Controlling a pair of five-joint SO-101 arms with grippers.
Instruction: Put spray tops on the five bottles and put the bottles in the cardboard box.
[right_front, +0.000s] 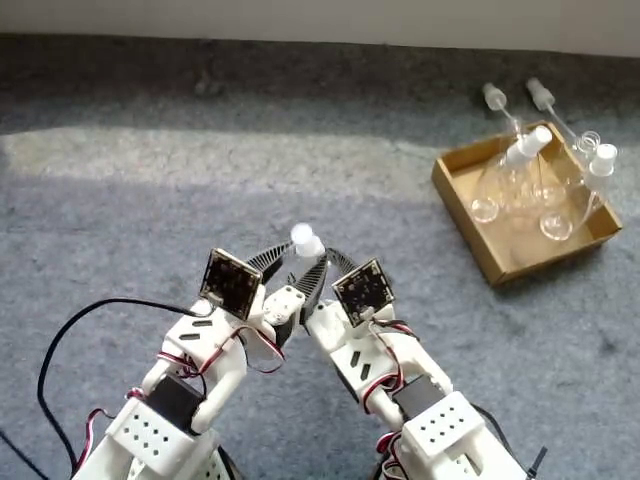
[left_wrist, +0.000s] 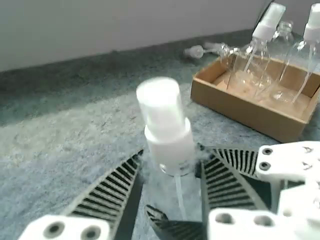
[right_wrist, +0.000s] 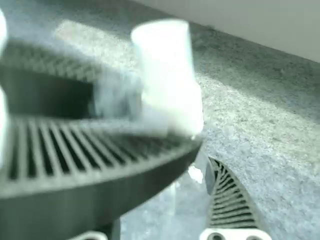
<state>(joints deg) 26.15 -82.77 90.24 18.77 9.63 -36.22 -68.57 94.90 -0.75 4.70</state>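
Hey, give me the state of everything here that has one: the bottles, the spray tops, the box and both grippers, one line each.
held bottle: upright, spray top on.
left gripper: opening around the held bottle.
right gripper: at that bottle, grip unclear.
cardboard box: open, three bottles inside.
two boxed bottles: tops on.
third boxed bottle: neck bare.
two loose spray tops: lying on the carpet, unfitted.

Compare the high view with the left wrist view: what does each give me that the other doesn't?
High view: the bodies of the left arm and right arm, plus a black cable. Left wrist view: the thin dip tube under the spray top. Both: that spray top, and the cardboard box holding bottles.
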